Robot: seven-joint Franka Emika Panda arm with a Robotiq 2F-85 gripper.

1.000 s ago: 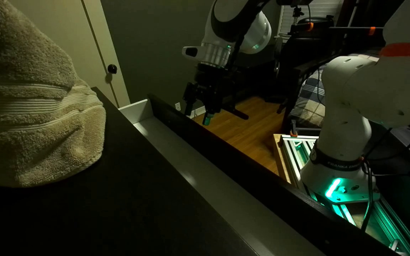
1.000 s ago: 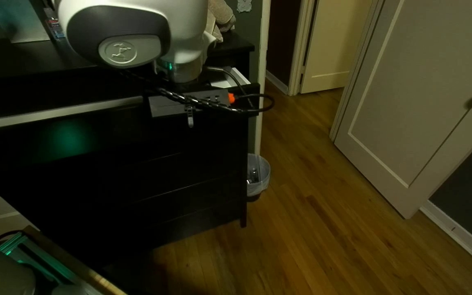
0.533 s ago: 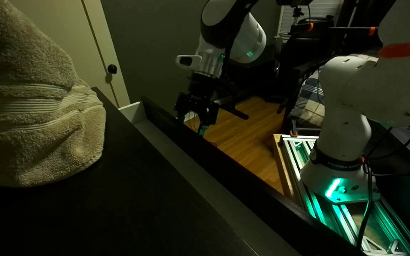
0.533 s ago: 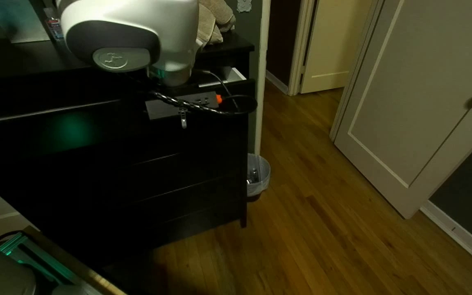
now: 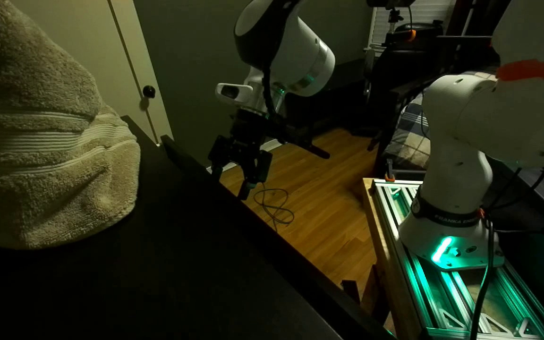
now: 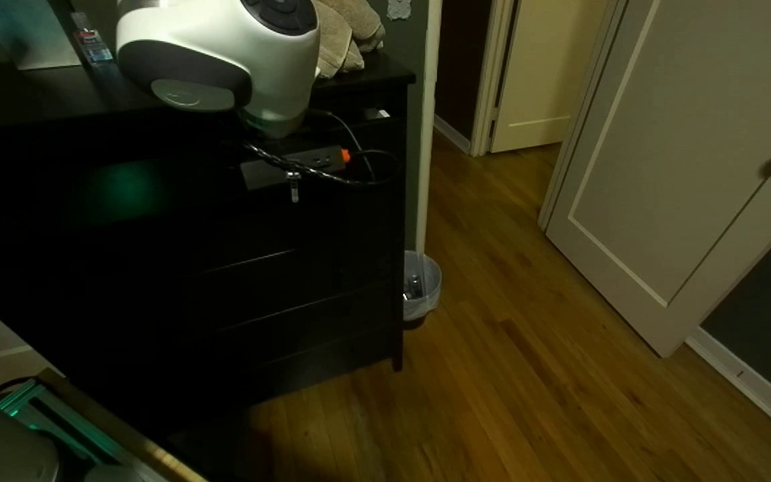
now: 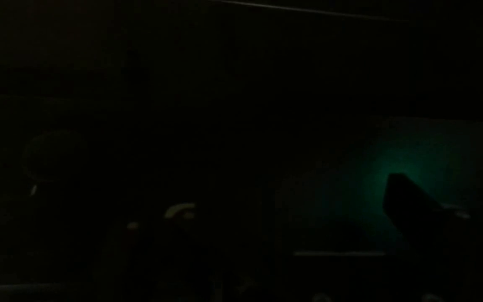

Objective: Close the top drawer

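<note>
The top drawer's dark front rim (image 5: 300, 271) runs along the dark cabinet top (image 5: 158, 278) in an exterior view, and its pale inside does not show there. In an exterior view a small pale patch of the drawer's inside (image 6: 380, 114) still shows near the cabinet's far right corner. My gripper (image 5: 230, 183) points down at the outer side of the drawer front, near its far end. Its fingers stand apart with nothing between them; whether they touch the front, I cannot tell. The wrist view is almost black; a finger (image 7: 411, 209) shows as a silhouette against a green glow.
A beige towel (image 5: 64, 174) lies on the cabinet top. A bottle (image 6: 93, 43) stands there too. A dark grey box (image 6: 298, 166) with a cable hangs below the arm. A loose cable (image 5: 274, 208) lies on the floor. A bin (image 6: 421, 288) stands beside the cabinet.
The drawer front has moved in toward the cabinet, and the pale strip of its inside has shrunk away. My gripper has moved the same way.
</note>
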